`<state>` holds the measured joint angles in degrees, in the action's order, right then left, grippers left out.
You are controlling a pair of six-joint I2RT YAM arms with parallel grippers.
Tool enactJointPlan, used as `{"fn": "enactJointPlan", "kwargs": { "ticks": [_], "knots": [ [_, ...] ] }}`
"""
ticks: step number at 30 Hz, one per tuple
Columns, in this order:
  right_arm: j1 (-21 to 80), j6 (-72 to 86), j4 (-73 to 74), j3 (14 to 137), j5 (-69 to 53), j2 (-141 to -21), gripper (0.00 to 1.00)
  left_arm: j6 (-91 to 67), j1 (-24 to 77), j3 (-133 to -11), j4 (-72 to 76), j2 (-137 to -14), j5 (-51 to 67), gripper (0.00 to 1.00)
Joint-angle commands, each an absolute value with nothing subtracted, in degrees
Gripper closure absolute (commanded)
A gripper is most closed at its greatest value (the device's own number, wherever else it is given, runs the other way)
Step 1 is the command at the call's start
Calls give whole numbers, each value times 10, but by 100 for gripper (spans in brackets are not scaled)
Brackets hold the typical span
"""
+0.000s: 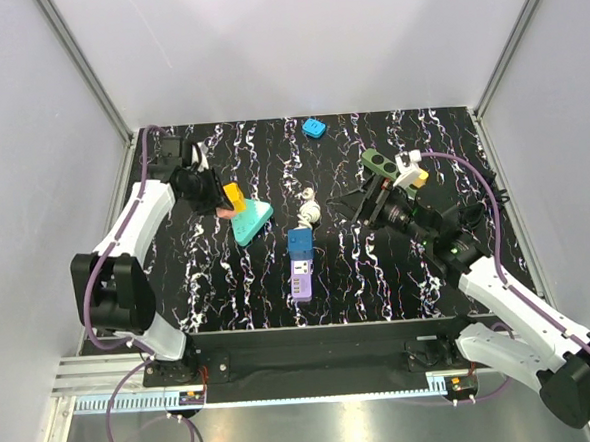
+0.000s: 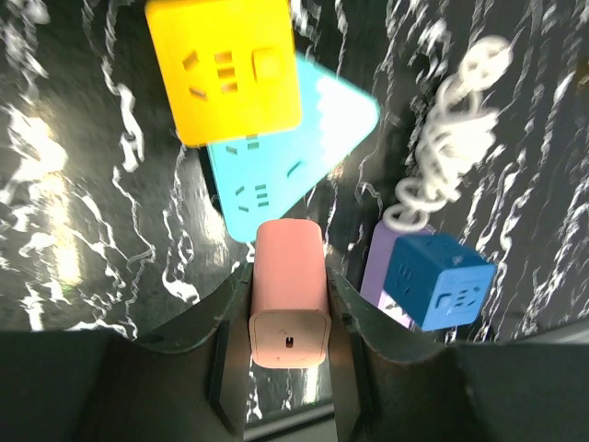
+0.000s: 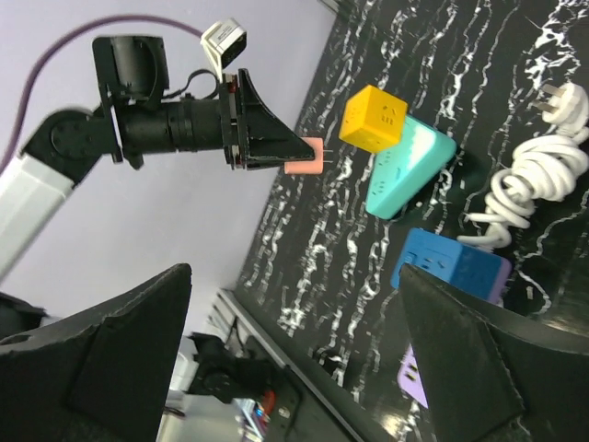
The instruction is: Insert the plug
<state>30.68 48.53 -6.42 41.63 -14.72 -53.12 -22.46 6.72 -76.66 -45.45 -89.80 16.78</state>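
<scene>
A pink plug [image 2: 290, 295] is pinched between the jaws of my left gripper [image 2: 288, 278], which is shut on it. Its front end points at the teal triangular socket block [image 2: 294, 157], just short of that block's near edge. A yellow cube socket [image 2: 225, 69] sits on top of the teal block. In the top view the left gripper [image 1: 217, 201] hovers at the left side of the yellow cube [image 1: 234, 196] and the teal block [image 1: 253, 222]. My right gripper [image 1: 362, 201] hangs wide open above the right part of the table, with nothing between its fingers.
A blue cube socket [image 1: 300, 243] rests on a purple power strip [image 1: 301, 278] mid-table, with a coiled white cable [image 1: 309, 210] behind it. A small blue piece [image 1: 314, 128] lies at the back. A green block [image 1: 378, 162] sits beside the right arm.
</scene>
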Motion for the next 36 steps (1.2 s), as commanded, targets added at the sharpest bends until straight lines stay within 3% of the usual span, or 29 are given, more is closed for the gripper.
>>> {"fn": "enactJointPlan", "kwargs": {
  "ticks": [1, 36],
  "knots": [
    [297, 421, -37, 425, -184, -530, 0, -220, 73, -765, -458, -894, 186, 100],
    [289, 359, -42, 417, -144, -528, 0, -284, 102, -754, -407, -1027, 118, 100]
  ]
}}
